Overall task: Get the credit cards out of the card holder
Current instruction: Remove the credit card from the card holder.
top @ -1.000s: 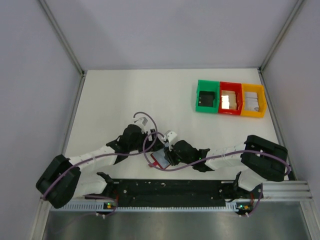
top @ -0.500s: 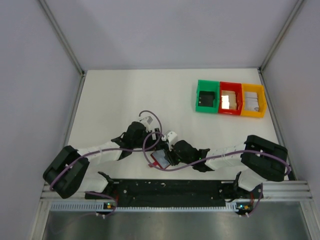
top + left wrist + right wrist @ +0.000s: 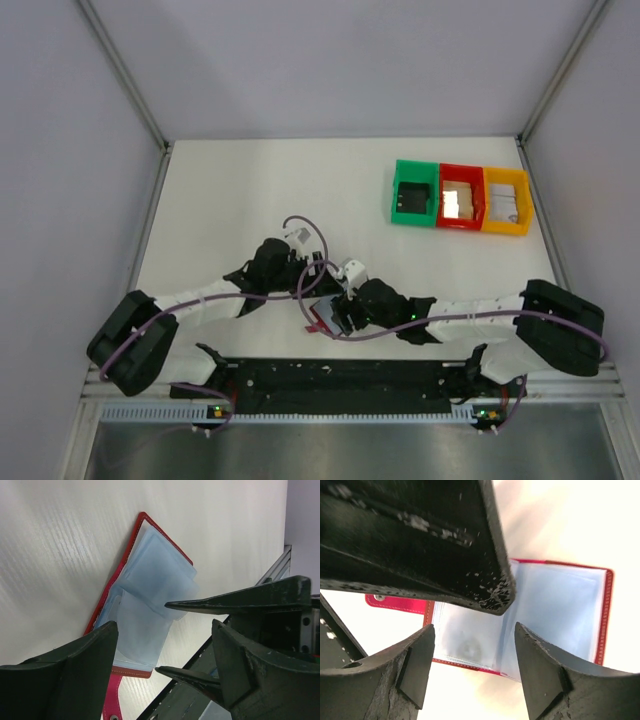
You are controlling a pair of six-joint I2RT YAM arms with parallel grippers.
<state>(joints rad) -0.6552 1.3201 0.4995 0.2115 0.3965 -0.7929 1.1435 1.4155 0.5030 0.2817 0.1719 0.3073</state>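
Note:
The card holder (image 3: 321, 321) lies open on the table near the front edge, red-bordered with a pink tab. Its pale blue leaves (image 3: 150, 587) are fanned up; I cannot tell whether any credit cards sit in them. In the right wrist view the same holder (image 3: 560, 605) lies under the jaws. My left gripper (image 3: 164, 625) hovers open just above and behind the holder, empty. My right gripper (image 3: 472, 632) is open over the holder's near end, nothing clamped; one of its fingertips (image 3: 172, 605) touches a leaf's edge. Both grippers (image 3: 330, 290) crowd close together.
Three open bins stand at the back right: green (image 3: 398, 200) with a dark card, red (image 3: 443, 203) with a tan card, yellow (image 3: 525, 205) with a pale card. A black rail (image 3: 340, 378) runs along the near edge, just in front of the holder.
The right gripper has opened and let go of the holder's leaves, and its arm has stretched wider. The left gripper has shifted right, closer to the holder.

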